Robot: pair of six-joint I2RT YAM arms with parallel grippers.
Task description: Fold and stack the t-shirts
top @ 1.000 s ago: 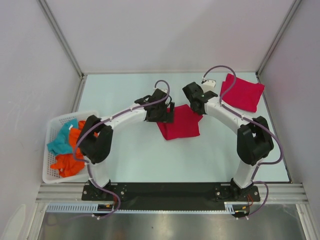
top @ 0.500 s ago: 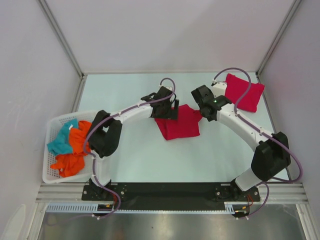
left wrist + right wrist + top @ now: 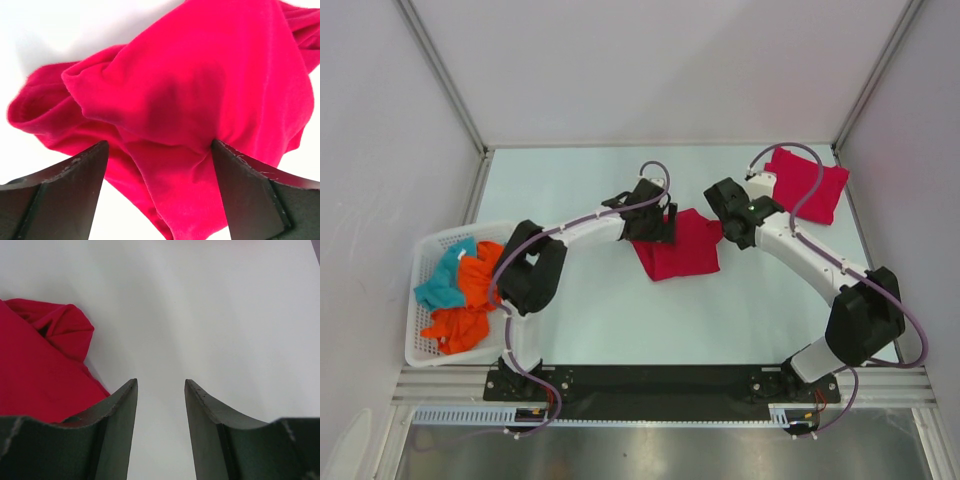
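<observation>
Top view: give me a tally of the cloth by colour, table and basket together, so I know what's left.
Red: 2, the middle t-shirt and the far-right t-shirt, both on the table.
Teal: 1, the teal cloth in the basket.
Orange: 1 heap, the orange cloth in the basket; can't tell if it's one piece.
Total: at least 4.

Robotics lab test cell, white panel walls (image 3: 660, 60), aluminium frame posts (image 3: 442, 75), black arm-mounting plate (image 3: 660, 390)

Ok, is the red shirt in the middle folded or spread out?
Neither, it's bunched up: from above the middle t-shirt is an irregular shape with a sleeve-like part sticking out, and the left wrist view shows bunched, wrinkled edges.
</observation>
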